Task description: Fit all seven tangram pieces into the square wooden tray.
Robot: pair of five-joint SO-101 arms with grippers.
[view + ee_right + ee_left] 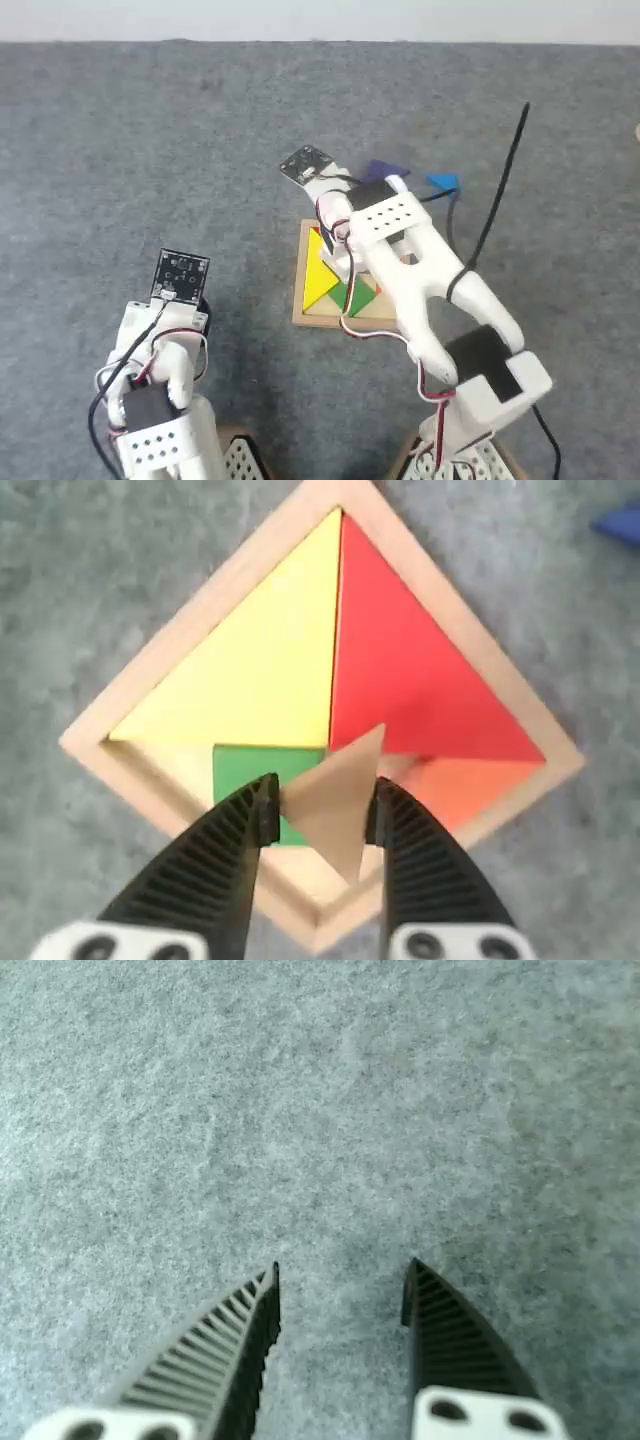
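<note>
The square wooden tray (200,625) lies on grey carpet and holds a large yellow triangle (250,670), a large red triangle (410,670), a green piece (245,765) and an orange piece (460,780). My right gripper (320,805) hangs over the tray's middle, shut on a small plain-wood triangle (340,785) held just above the green and orange pieces. In the high view this arm covers much of the tray (318,321). A purple piece (385,170) and a blue piece (442,182) lie on the carpet beyond the tray. My left gripper (340,1275) is open over bare carpet.
The left arm (165,390) stays at the near left, well away from the tray. A black cable (500,190) runs past the blue piece on the right. Grey carpet covers the table out to the far edge.
</note>
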